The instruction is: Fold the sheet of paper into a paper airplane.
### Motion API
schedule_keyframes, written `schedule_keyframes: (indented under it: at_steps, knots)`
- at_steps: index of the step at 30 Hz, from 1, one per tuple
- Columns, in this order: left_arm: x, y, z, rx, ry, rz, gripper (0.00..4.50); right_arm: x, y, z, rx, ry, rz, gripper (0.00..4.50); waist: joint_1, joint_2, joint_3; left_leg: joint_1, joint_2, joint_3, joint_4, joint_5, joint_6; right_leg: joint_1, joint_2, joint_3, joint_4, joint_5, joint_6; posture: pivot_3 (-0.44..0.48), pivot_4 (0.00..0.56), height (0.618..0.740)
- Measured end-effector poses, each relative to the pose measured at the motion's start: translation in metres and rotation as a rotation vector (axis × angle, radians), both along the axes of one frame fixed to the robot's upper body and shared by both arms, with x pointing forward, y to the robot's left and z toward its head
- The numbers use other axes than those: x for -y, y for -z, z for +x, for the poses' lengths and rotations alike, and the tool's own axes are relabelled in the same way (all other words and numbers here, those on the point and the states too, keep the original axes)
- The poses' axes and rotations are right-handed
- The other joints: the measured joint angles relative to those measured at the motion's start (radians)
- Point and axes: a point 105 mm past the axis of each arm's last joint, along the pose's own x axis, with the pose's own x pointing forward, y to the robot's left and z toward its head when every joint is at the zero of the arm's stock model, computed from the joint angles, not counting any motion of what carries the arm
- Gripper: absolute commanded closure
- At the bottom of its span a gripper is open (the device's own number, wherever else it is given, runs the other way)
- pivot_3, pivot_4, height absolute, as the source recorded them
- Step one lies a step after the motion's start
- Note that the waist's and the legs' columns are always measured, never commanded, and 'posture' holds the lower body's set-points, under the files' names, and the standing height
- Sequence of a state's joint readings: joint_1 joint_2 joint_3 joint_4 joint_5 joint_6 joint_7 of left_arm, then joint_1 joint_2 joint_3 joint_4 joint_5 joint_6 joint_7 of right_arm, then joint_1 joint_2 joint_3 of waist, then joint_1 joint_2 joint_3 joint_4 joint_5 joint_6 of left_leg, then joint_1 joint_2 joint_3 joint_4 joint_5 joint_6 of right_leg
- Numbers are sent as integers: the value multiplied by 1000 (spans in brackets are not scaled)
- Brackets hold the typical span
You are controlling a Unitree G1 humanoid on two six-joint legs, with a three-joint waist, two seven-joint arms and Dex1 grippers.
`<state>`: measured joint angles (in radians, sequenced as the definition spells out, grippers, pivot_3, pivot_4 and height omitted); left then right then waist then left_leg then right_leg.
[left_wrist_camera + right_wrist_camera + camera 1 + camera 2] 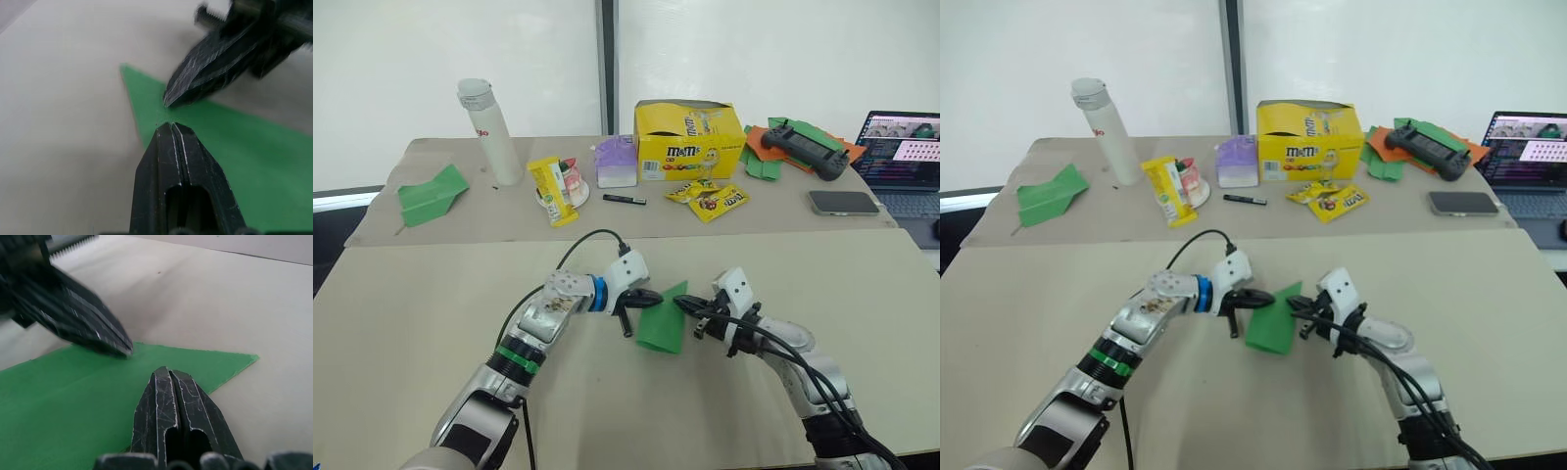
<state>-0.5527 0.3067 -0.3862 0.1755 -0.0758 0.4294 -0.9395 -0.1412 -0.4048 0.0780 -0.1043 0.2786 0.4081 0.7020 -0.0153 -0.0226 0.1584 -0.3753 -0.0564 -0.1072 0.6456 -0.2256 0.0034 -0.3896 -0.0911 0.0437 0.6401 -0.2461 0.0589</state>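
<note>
Left eye view: sheet of paper (663,321), folded to a small green pointed shape, sits near the front middle of the tan table (431,294), lying between the two grippers. Left gripper (651,298) meets its upper left edge; right gripper (681,304) meets the upper right edge, near the pointed corner. Rest of the shape lies on the table, toward the front.

Left wrist view: fingers (172,147) pressed together, tips over the paper, not pinching it. Other gripper's tips touch the paper just beyond, almost tip to tip.

Right wrist view: fingers (168,391) likewise closed together on the green edge, pointed corner just beside them.
</note>
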Motion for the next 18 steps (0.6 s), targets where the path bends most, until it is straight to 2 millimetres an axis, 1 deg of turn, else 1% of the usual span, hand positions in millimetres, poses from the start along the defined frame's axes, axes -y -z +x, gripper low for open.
schedule_keyframes:
  at_steps: [4, 6, 8, 12, 15, 18]
  knots:
    - [3, 4, 3, 25, 3, 4, 4500, 1, 1, 1, -4, 12, 0, 4475, 2, -1, -1, 3, 0, 0, 0, 0, 0, 3, -1, 0, 0, 0, 0, 0, 150, 740]
    - [4, 6, 3, 21, 0, -1, 4500, 2, 2, 6, -1, 23, -9, 4475, 1, -2, -2, 4, 0, 0, 0, 0, 0, 4, 0, 0, 0, 0, 0, 0, 150, 740]
    - [5, 7, 3, 15, -9, -9, 4500, 4, -1, 22, 14, 72, -28, 4475, 1, -2, -3, 5, 0, 1, 0, 0, 0, 4, -1, 1, 0, -1, 1, 0, 150, 740]
    - [7, 6, 2, 14, -10, -21, 4500, 17, -4, 45, 46, 176, -66, 4475, 4, -2, -3, 5, 0, 1, 0, 0, 0, 4, -1, 0, 1, 0, 0, 0, 150, 740]
    - [7, 5, 2, 13, -8, -24, 4500, 25, -5, 49, 72, 212, -70, 4475, 5, -2, -3, 4, -1, 0, 0, 0, 0, 3, -1, 1, 0, 0, 0, 0, 150, 740]
    - [6, 5, 2, 12, -9, -27, 4500, 31, -7, 44, 89, 218, -31, 4475, 4, -2, -3, 3, -1, 0, 0, 0, 0, 3, -1, 1, 0, 0, 0, 0, 150, 740]
